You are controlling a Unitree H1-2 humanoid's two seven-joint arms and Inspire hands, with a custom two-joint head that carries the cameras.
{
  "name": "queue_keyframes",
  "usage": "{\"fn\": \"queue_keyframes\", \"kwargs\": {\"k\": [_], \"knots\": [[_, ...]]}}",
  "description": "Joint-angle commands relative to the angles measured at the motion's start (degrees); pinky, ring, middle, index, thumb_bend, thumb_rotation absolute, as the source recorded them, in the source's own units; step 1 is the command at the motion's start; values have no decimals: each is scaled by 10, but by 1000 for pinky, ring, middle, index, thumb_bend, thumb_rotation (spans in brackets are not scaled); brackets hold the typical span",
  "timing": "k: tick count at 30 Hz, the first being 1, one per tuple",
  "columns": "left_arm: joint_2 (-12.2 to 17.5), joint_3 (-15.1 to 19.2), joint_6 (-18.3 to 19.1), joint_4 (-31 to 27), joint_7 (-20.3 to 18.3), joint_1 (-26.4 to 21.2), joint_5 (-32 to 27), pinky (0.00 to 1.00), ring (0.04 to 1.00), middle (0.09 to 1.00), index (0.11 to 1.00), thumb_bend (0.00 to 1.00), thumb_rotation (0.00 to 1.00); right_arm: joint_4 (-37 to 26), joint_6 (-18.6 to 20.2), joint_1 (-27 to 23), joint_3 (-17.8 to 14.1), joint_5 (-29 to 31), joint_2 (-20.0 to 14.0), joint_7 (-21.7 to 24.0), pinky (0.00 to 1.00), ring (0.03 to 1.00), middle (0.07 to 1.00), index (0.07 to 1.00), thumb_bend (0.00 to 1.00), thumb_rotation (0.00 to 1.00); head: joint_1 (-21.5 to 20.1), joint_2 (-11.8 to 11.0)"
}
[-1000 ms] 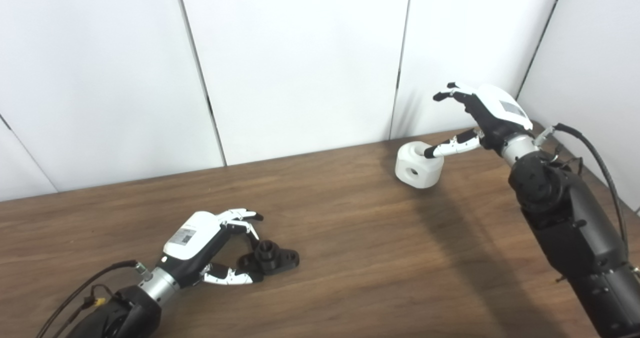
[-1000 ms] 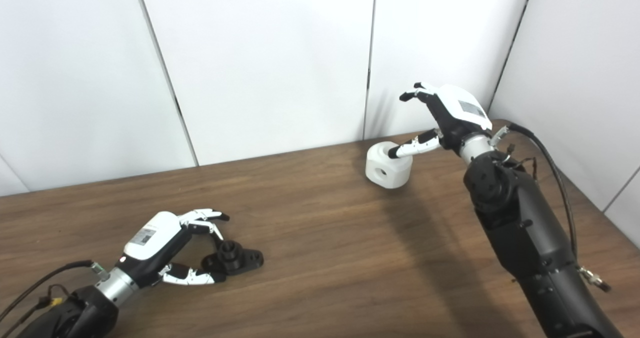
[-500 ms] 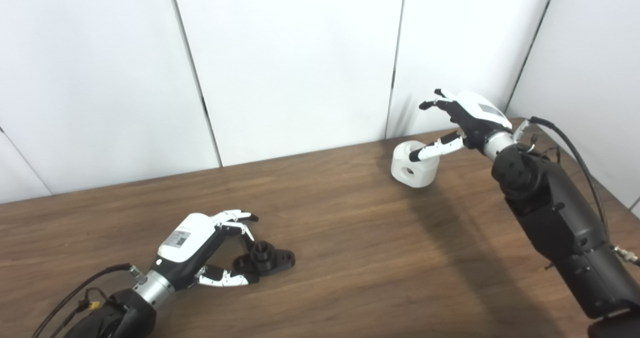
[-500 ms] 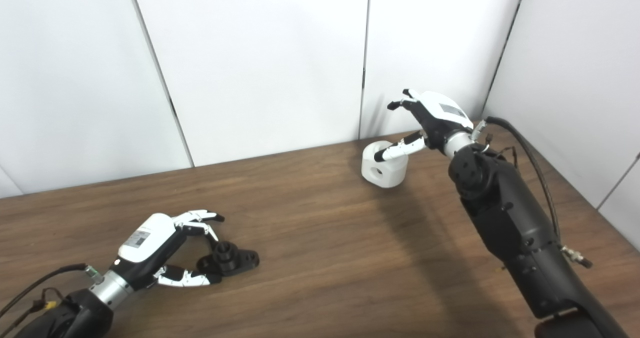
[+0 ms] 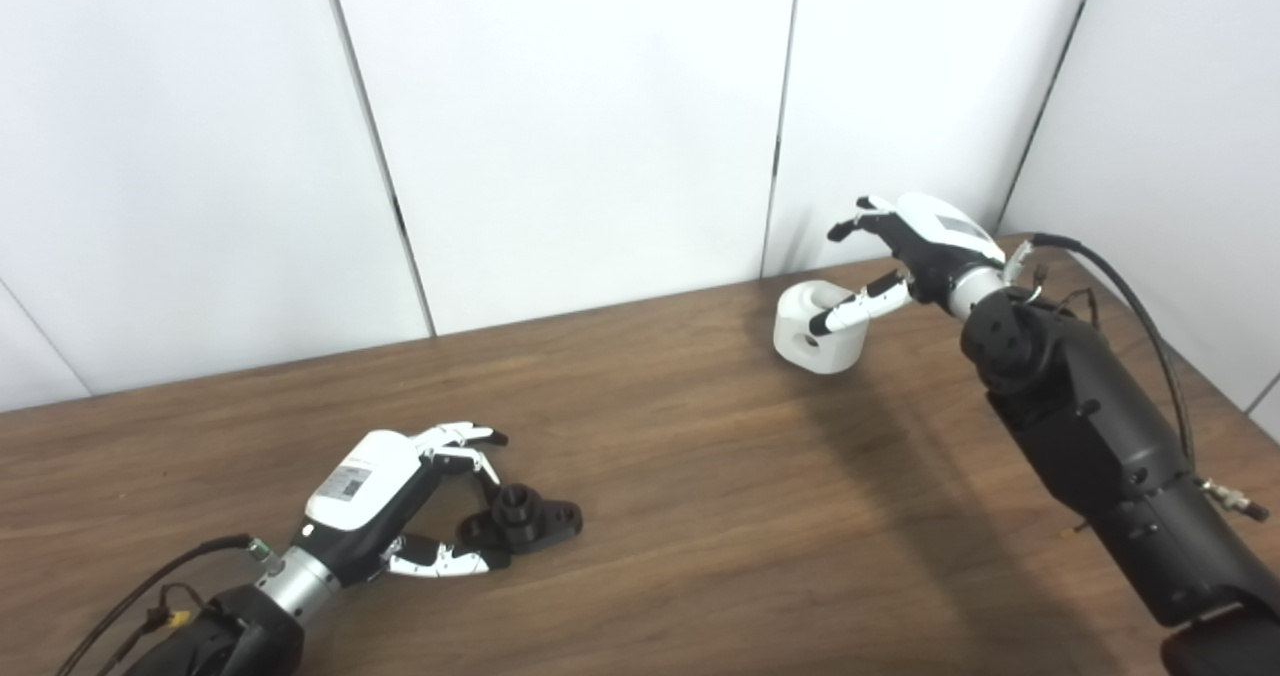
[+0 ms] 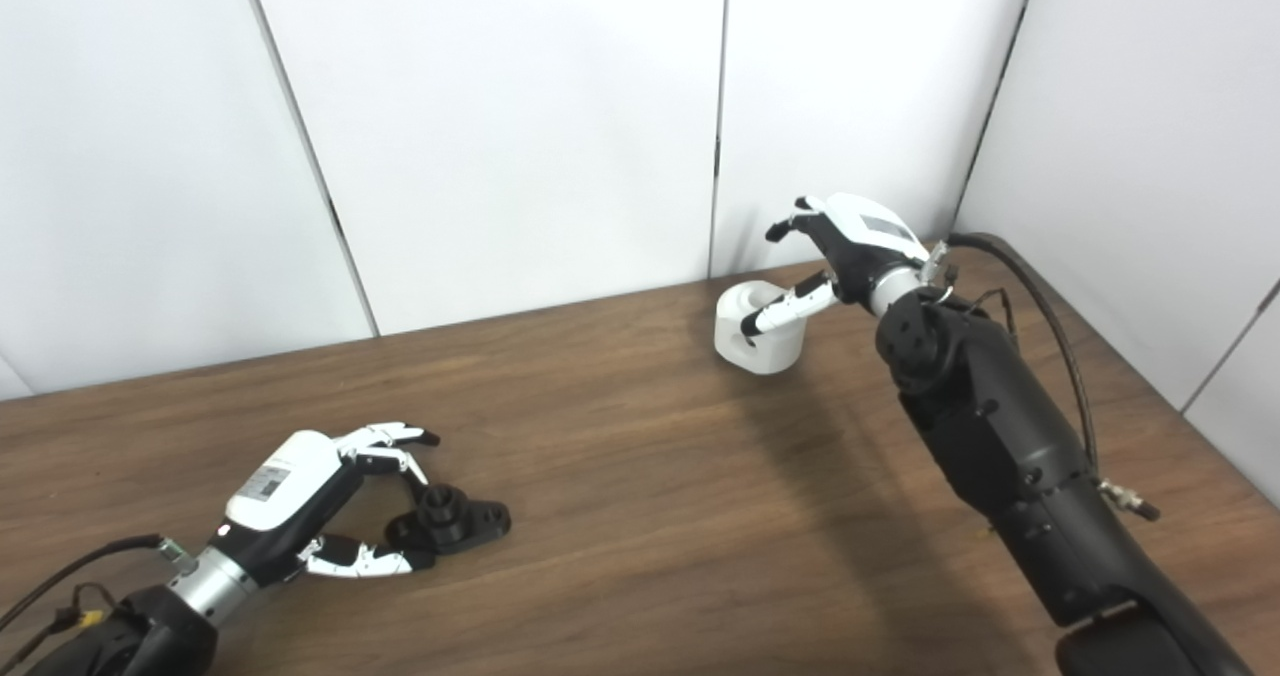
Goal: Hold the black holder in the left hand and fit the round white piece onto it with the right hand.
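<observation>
The black holder point(image 5: 525, 521) lies flat on the wooden table point(image 5: 700, 516) at the near left, a short round post standing up from its base. My left hand point(image 5: 400, 496) is open around its left end, fingers above and thumb below, close to it or just touching. The round white piece point(image 5: 815, 328), with a hole in its side, stands at the far right near the wall. My right hand point(image 5: 915, 251) is open over it, fingers spread above and the thumb reaching down across its top and front.
White wall panels point(image 5: 560, 126) close off the back of the table and the right side. The right forearm point(image 5: 1090, 426) stretches across the table's right part. A cable point(image 5: 1130, 296) loops off the right wrist.
The camera has shifted, moving the whole scene left. My right hand has come lower onto the white piece, thumb now over its front. The left hand and the holder keep their places.
</observation>
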Motion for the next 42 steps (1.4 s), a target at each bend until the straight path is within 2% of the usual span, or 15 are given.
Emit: {"fn": "queue_keyframes", "kwargs": {"k": [1,8,13,19,29,35,42], "knots": [[32,-26,7,40,-36,24,27,689,851,826,483,522,76,-8,8,-39,-10,-34,2,-16,929,960,965,779,956,461,-1,0],[32,-31,7,45,-40,20,19,691,855,828,483,522,77,-4,8,-46,-50,-175,64,15,933,963,952,770,945,518,-1,1],[33,-35,7,44,-35,20,15,689,855,828,483,522,77,1,8,-49,-65,-243,91,26,887,935,936,765,941,554,2,2],[35,-32,7,42,-45,21,15,693,861,836,483,522,79,-8,8,-45,-82,-271,112,41,881,933,940,762,942,560,3,4],[39,-29,7,33,-47,24,13,686,854,830,483,522,78,0,8,-35,-81,-306,118,48,892,920,925,728,975,555,0,8],[40,-25,7,31,-61,25,5,702,856,836,483,522,77,1,8,-28,-93,-322,128,55,951,934,930,723,961,530,0,12],[43,-27,7,31,-53,23,6,696,858,835,483,522,77,4,8,-20,-98,-332,133,59,865,940,925,697,954,492,-1,13]]}}
